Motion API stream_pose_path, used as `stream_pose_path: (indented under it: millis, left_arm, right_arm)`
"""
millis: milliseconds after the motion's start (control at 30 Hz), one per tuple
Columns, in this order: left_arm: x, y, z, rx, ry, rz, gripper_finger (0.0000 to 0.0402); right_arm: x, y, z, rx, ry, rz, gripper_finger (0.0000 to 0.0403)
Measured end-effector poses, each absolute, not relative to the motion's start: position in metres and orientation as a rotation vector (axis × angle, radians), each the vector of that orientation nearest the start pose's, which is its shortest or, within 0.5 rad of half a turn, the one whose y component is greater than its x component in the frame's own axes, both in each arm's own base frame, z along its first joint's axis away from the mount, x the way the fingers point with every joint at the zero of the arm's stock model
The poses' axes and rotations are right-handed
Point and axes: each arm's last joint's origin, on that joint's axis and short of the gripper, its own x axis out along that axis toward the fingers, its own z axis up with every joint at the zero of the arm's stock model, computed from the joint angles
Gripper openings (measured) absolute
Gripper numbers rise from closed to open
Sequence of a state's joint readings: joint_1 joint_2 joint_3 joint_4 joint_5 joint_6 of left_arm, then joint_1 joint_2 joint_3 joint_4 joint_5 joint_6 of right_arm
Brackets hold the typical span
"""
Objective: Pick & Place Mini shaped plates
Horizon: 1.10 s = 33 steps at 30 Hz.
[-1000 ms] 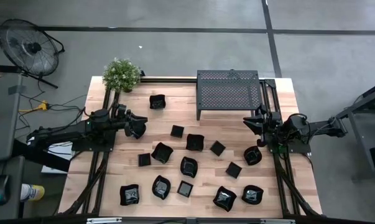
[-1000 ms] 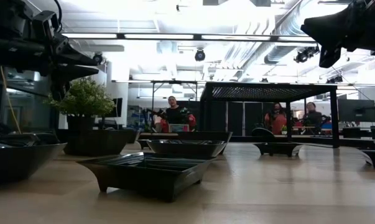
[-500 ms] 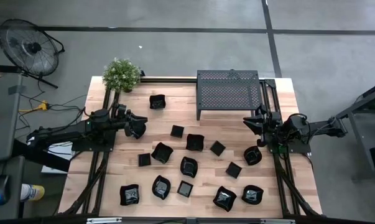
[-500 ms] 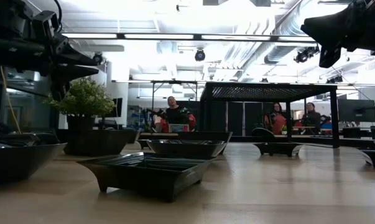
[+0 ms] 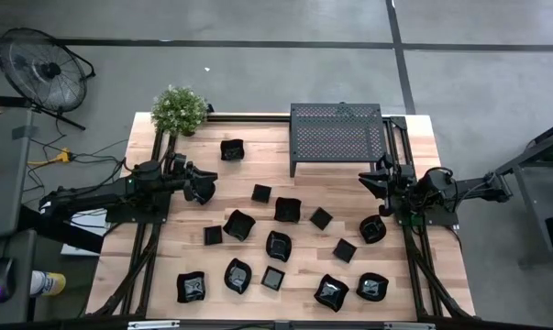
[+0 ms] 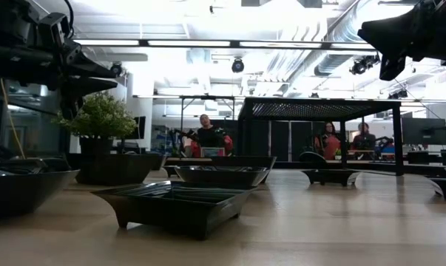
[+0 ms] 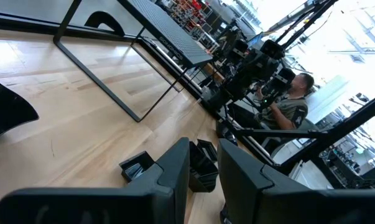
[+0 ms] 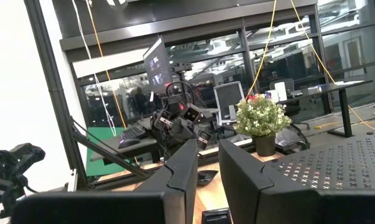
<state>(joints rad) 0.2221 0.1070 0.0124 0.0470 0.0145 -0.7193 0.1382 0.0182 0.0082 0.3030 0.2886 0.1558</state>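
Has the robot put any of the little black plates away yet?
Nothing looks done yet. The rack has nothing on top, and the little black plates all lie scattered on the table. Nothing is in hand: the left gripper and right gripper hang over the table's sides, jaws a narrow gap apart and empty. Every plate is left to move.

The mini shaped plates (image 5: pixel 278 246) are spread mid-table toward six o'clock; the rack (image 5: pixel 337 137) is set at twelve, the plant (image 5: pixel 179 109) at ten.

Fifteen mini shaped plates (image 5: pixel 272 278), one rack (image 5: pixel 337 135), one plant (image 5: pixel 179 109).
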Motion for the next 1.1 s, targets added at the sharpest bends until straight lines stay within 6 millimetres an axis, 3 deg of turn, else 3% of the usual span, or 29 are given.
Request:
stream_pose_path:
  millis: [800, 1100]
  left_arm:
    - [0.1012, 0.0224, 0.1637, -0.722, -0.029, 0.215, 0.0081]
    - [0.1012, 0.0224, 0.1637, -0.722, -0.029, 0.215, 0.0081]
  right_arm:
    - [0.0934, 0.0048, 0.1934, 0.223, -0.298, -0.122, 0.0062]
    - [0.0933, 0.0049, 0.1935, 0.494, -0.314, -0.076, 0.0062]
